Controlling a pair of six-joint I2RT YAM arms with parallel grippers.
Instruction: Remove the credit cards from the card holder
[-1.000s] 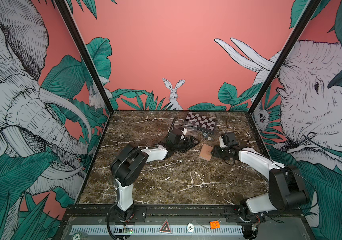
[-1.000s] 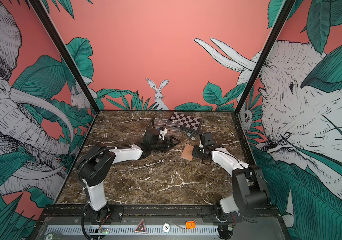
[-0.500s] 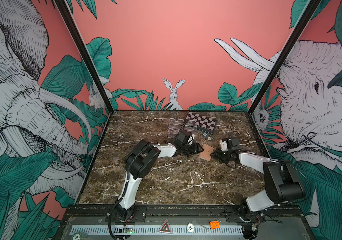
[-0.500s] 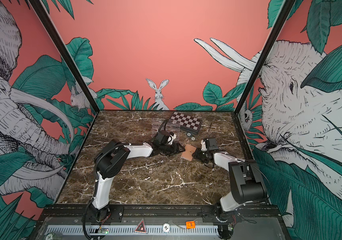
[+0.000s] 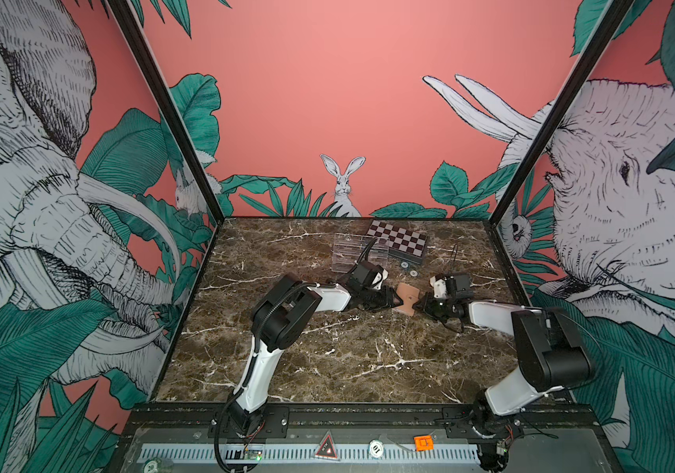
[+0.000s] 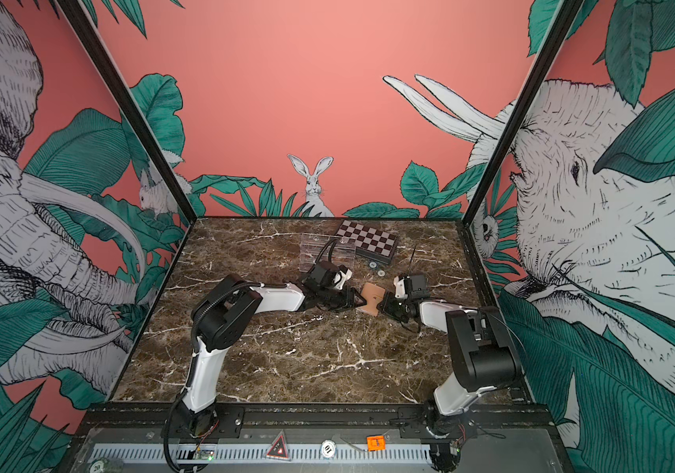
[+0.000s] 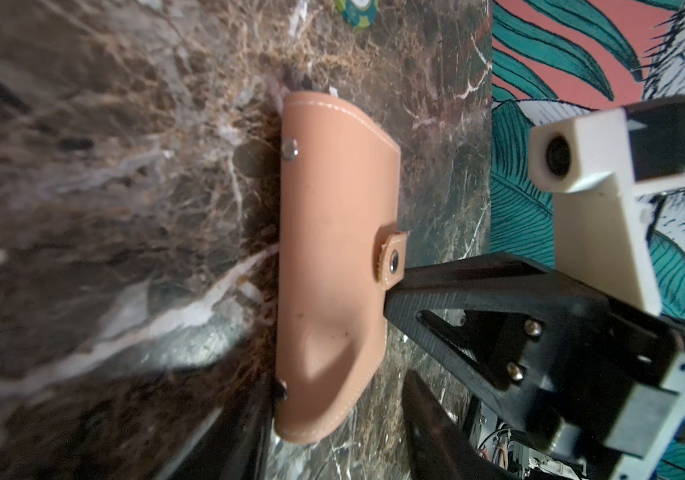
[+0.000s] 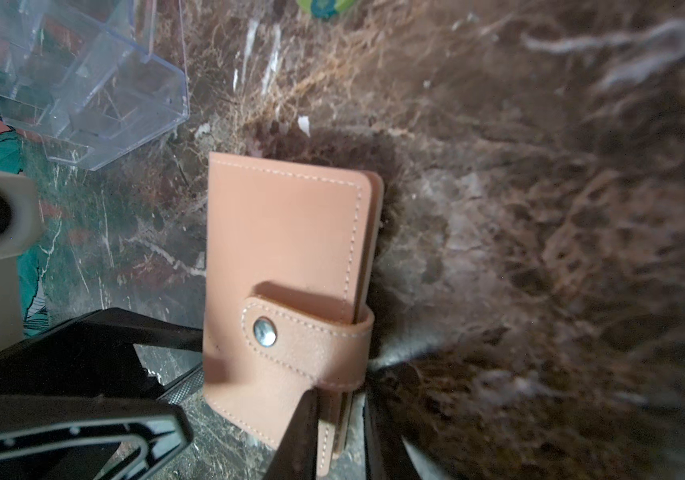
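**Card holder flanked by both grippers, snap not yet undone**

In both top views the card holder stands tilted off the marble table, right of centre and toward the far side, between the left gripper and the right gripper. From the left wrist, the left jaws sit half-wide astride one end with a gap on one side, so there is no grip there, and a soft dent shows in the cover. From the right wrist, the right jaws are narrowed onto the strap end and hold it. The snap is fastened and no credit cards show. The holder looks light, pliant and smooth-faced, likely to buckle or slip, so it is better held by its stitched edges and opened by pulling the strap.
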